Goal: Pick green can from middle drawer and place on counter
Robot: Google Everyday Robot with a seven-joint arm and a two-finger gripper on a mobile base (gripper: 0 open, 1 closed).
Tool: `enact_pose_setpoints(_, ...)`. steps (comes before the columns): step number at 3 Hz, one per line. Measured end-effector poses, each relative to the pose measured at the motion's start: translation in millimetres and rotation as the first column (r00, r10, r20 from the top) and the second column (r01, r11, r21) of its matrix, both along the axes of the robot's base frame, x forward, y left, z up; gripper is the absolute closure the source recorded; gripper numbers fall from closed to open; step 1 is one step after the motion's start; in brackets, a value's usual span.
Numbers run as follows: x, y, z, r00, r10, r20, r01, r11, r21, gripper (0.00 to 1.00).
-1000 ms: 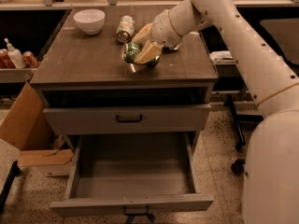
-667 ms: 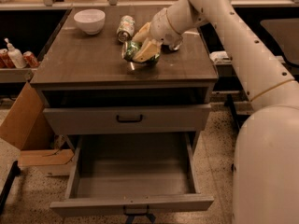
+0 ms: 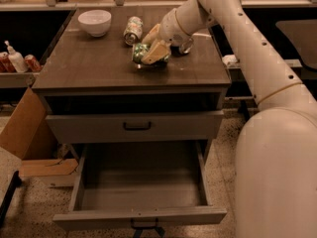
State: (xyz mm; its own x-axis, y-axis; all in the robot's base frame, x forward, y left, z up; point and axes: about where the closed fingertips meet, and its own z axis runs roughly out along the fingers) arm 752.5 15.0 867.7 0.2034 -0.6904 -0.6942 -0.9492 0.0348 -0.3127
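Note:
The green can point(image 3: 139, 52) is on or just above the counter point(image 3: 84, 66), near its middle back, tilted. My gripper point(image 3: 148, 53) reaches in from the upper right and is opening around the can, with its pale fingers point(image 3: 154, 51) on the can's right side. The middle drawer point(image 3: 141, 185) stands pulled out below, and its grey inside is empty. Its front panel point(image 3: 99, 217) with a small dark handle is at the bottom.
A pale can point(image 3: 132, 29) lies on its side at the back of the counter, next to a white bowl point(image 3: 94, 21). The upper drawer front point(image 3: 136, 126) is closed. A cardboard box point(image 3: 25, 128) stands at left, and bottles point(image 3: 15, 58) stand on a side shelf.
My gripper with the green can has shifted slightly back over the counter. The drawer and the other things have not moved.

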Motion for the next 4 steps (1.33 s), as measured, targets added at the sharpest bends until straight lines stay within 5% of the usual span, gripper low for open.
enact_pose_setpoints(2,8.9,0.4,-5.5,0.9993,-0.027,-0.026,0.028,1.0,0.005,0.11)
enact_pose_setpoints(3,10.3,2.4,1.1,0.9989,-0.037,-0.028,0.038,0.999,0.011,0.0)
enact_pose_setpoints(4,10.2,2.3,1.1,0.9989,-0.038,-0.029,0.038,0.999,0.011,0.0)
